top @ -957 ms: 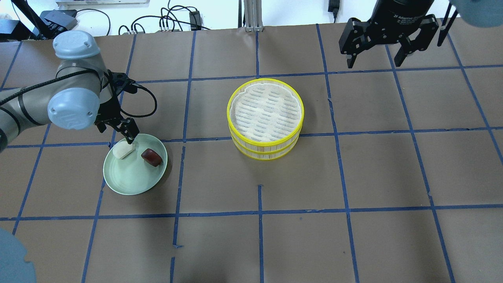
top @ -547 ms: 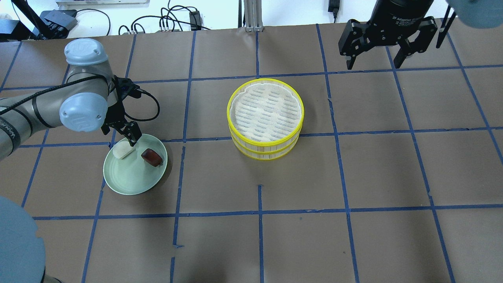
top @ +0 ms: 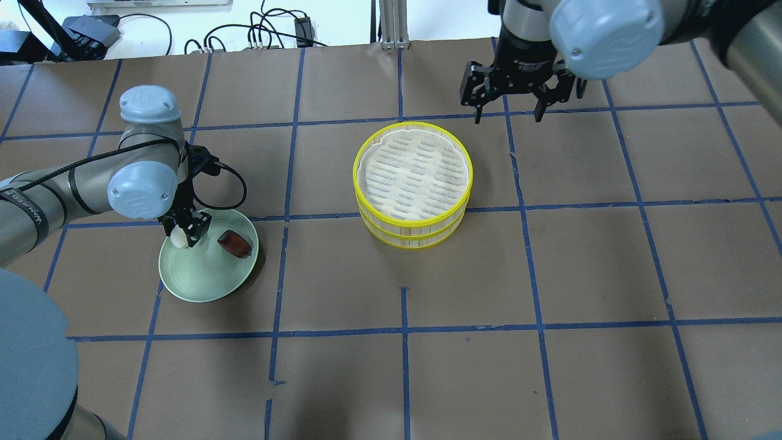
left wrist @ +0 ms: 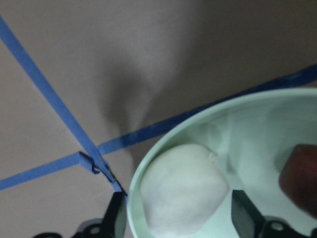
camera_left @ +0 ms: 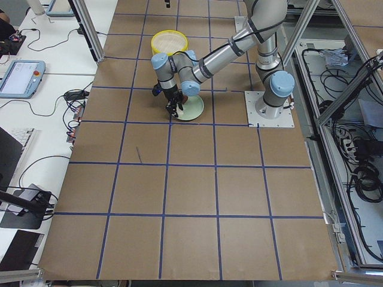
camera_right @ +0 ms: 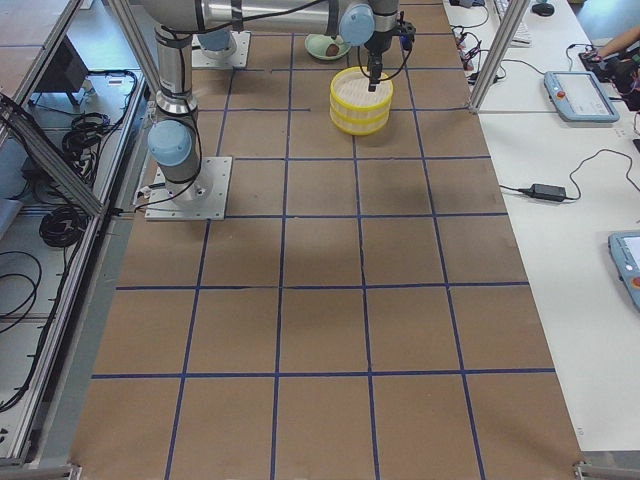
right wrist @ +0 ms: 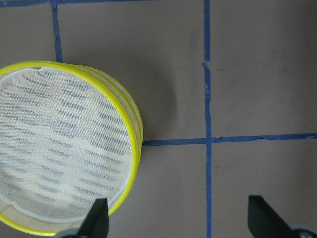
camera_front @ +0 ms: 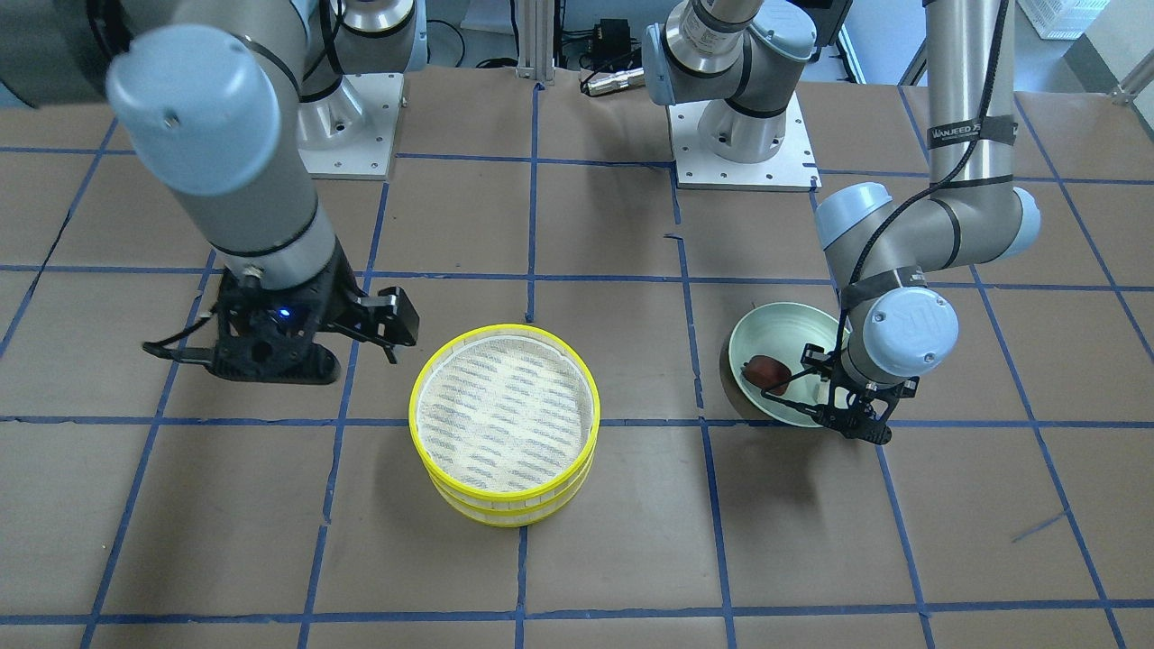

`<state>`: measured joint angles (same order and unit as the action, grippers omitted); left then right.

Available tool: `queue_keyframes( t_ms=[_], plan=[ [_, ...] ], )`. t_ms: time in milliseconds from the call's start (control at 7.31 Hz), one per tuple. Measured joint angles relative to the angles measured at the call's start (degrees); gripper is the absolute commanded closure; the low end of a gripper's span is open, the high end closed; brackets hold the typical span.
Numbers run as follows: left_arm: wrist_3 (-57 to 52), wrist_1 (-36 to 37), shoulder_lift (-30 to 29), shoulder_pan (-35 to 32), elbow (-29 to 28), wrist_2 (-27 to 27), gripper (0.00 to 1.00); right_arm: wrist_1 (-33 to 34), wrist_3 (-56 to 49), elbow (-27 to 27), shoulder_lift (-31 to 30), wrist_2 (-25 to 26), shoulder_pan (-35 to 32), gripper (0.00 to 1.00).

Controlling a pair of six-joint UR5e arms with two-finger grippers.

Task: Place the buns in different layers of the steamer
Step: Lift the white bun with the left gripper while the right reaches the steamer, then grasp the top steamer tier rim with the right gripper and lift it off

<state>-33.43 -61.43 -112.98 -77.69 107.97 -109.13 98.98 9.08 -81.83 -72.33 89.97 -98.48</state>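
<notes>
The white bun (top: 176, 240) and the reddish-brown bun (top: 235, 243) lie on a pale green plate (top: 201, 281) at the left. My left gripper (top: 183, 232) is down on the plate, open. In the left wrist view its fingertips (left wrist: 118, 218) stand on either side of the white bun (left wrist: 183, 191), close to it; the brown bun (left wrist: 302, 178) is at the right edge. The steamer (top: 413, 177), two yellow-rimmed trays stacked and empty on top, stands mid-table. My right gripper (top: 506, 113) hovers open just beyond the steamer's far right rim (right wrist: 133, 129).
The table is brown paper with a grid of blue tape (top: 403, 330). Cables and a metal post (top: 391, 24) sit along the far edge. The left arm's wrist (top: 142, 189) hangs just over the plate.
My left gripper has dropped from the plate's far rim down around the white bun. My right gripper has moved left from the far right corner to beside the steamer.
</notes>
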Motion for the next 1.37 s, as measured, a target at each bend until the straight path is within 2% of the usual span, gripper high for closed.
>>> queue_keyframes(
  t_ms=[274,547,957,1368],
  plan=[
    [1.2,0.05,0.36,0.01,-0.32,0.45,0.88,8.29,1.11,-2.33,3.56,-0.03,-3.18,0.0],
    [6.39,-1.67,2.77,-1.38,-2.8,3.22,0.88,10.91,0.33,-3.32,5.57,0.41,-3.91,0.0],
    [17.17,-14.06,6.98,-8.0,-13.62,10.57,0.88,15.25,-0.78,-3.96,8.2,0.09,-3.99,0.0],
    [25.95,-15.33,6.97,-9.86,-16.76,23.28,0.88,17.42,-3.13,-5.48,9.62,0.41,-3.99,0.01]
  ],
)
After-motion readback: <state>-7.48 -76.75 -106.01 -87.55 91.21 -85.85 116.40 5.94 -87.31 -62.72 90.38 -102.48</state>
